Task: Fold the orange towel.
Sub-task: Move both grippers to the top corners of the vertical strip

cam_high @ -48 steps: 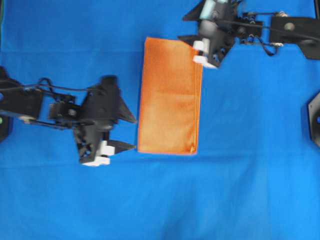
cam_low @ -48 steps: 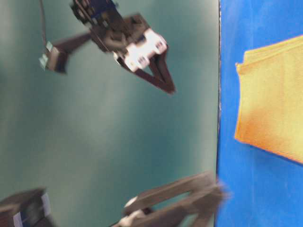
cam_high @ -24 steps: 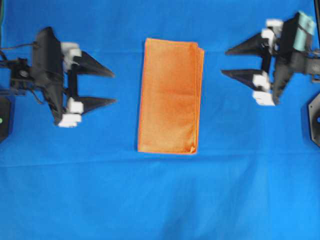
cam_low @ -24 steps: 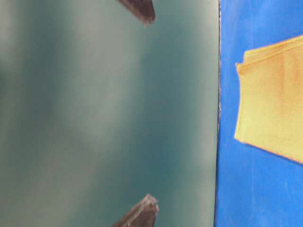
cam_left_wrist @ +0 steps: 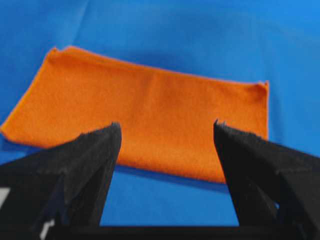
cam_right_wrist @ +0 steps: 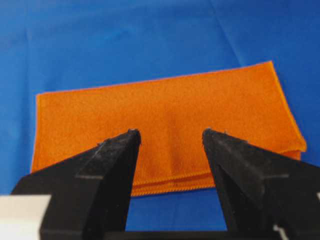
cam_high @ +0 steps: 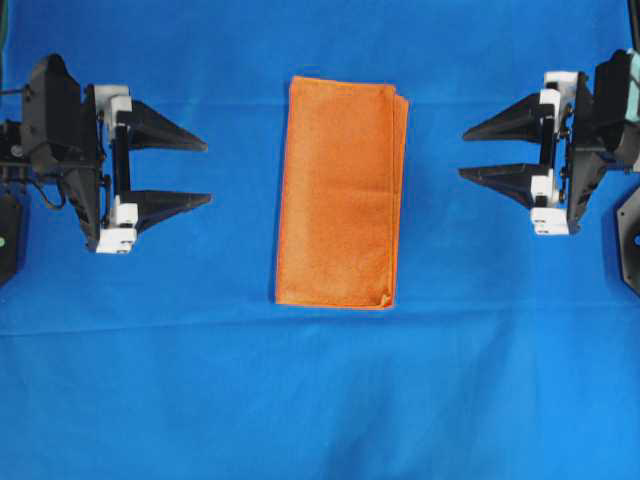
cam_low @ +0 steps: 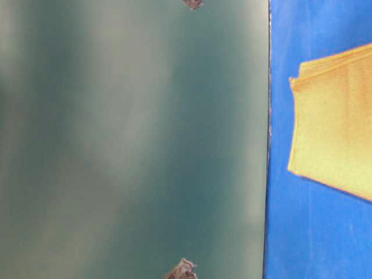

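The orange towel lies folded at frame centre on the blue cloth — left gripper and right gripper flank it, fingers apart, empty.

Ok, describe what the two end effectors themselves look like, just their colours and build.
Both are alike: the left end effector and the right end effector each have a black body, two black fingers that taper to points, and white blocks where the fingers join the body. Thin black cable loops by the left body. The right body carries a pale teal part at the frame edge.
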Robot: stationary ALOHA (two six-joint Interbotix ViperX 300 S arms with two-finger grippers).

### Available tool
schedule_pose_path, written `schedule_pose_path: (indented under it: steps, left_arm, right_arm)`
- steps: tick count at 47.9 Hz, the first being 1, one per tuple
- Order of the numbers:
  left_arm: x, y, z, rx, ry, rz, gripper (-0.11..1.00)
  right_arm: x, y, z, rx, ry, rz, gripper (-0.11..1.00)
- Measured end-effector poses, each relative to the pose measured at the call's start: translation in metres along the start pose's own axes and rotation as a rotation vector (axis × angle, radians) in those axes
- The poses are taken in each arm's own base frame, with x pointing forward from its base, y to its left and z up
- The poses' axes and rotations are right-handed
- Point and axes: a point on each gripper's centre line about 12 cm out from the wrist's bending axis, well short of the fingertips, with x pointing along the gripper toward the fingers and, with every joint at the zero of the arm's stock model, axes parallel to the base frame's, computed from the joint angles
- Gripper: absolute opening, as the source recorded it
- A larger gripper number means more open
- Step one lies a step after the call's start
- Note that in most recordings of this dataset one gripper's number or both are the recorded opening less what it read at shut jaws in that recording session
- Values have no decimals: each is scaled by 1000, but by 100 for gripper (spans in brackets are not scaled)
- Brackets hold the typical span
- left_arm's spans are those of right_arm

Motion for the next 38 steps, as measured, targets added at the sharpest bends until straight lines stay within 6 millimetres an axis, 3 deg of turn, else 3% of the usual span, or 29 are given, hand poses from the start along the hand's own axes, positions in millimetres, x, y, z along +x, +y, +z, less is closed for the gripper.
schedule_pose_path:
  steps: [12,20,29,38]
  left_arm:
    - [6,0,2,0,0,0,68]
    - [23,7,9,9,-1,24,68]
    - [52,37,15,-9,28,111,68]
    - [85,80,-2,-37,96,213,68]
  right_arm:
    - [4,-1,0,2,10,-3,58]
    - [12,-17,6,21,26,-67,58]
    - [31,-51,2,64,89,-171,58]
    - [60,-82,-10,89,177,-235,58]
